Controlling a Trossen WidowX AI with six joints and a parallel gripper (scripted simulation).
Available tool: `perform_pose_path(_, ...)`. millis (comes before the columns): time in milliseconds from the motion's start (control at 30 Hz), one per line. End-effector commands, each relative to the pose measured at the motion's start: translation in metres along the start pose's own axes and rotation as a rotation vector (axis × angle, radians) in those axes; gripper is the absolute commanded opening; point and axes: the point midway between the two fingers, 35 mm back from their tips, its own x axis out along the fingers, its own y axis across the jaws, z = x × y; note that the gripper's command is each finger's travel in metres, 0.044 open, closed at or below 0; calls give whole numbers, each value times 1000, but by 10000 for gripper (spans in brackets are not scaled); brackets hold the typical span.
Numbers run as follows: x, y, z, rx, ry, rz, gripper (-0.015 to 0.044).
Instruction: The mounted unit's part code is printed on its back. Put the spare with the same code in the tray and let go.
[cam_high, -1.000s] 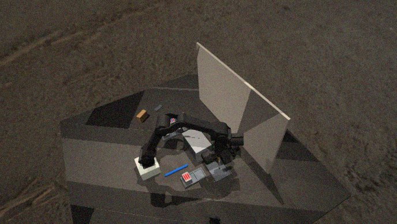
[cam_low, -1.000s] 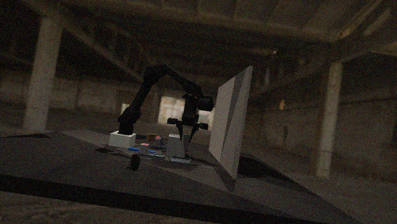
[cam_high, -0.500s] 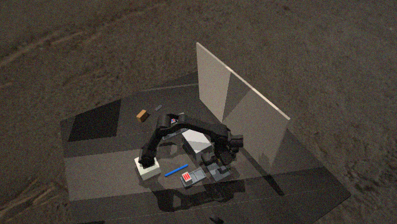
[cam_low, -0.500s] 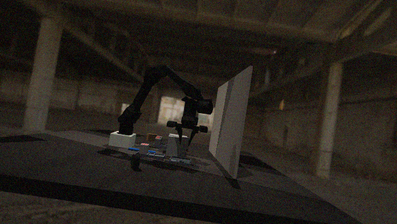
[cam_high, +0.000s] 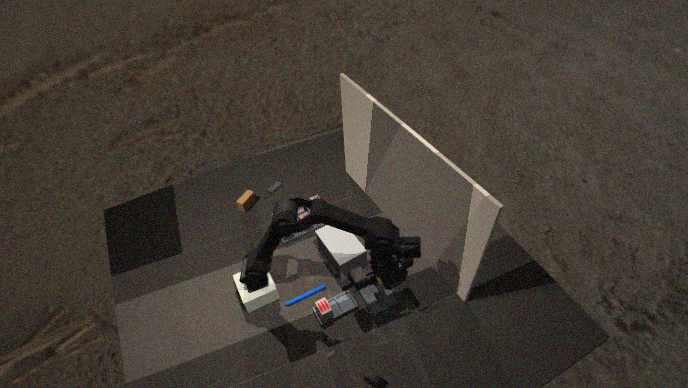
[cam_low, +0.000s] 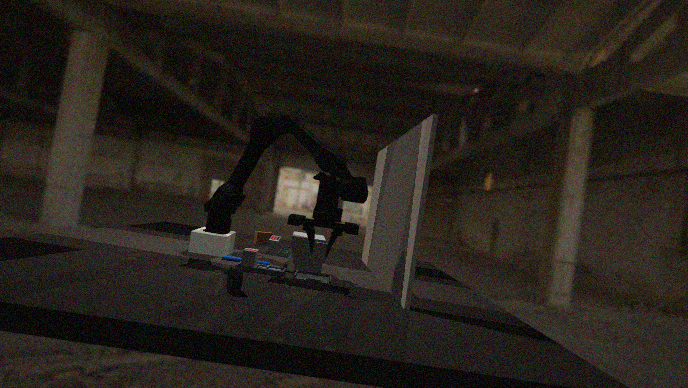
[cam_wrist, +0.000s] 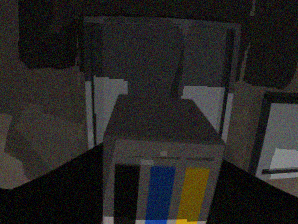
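Jaws: closed on the striped block (cam_wrist: 162, 150), dark, blue and yellow bars showing
Block: above the tray (cam_high: 370, 295) (cam_low: 312, 277) (cam_wrist: 105, 117), 1 landmark for all places
Lowering: judged best straight down, square to the tray's walls
Release: only once it seats inside the tray
Risk: catching the tray's rim

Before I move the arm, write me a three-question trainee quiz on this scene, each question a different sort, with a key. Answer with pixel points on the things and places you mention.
1. True or false: the pincer (cam_high: 381, 283) (cam_low: 320, 254) (cam_wrist: 152, 153) holds the orange block.
2. The rod (cam_high: 305, 295) (cam_low: 231, 258) is: A green, B blue, C red.
3. Fill in: in the wrist view, the gripped block (cam_wrist: 162, 150) shows stripes of black, ____ and yellow, left to right.

Key: 1 false; 2 B; 3 blue.
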Motion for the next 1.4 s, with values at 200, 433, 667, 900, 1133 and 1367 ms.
perform_pose_path(200,8,-2,0,-6,-2,-2,0)
perform_pose_path(433,15,-2,-1,-6,-2,-2,0)
perform_pose_path(667,21,-3,-1,-6,-2,-2,0)
perform_pose_path(900,27,-4,-1,-6,-2,-2,0)
perform_pose_path(1133,33,-6,-2,-6,-2,-2,0)
perform_pose_path(1367,39,-7,-3,-6,-2,-2,0)
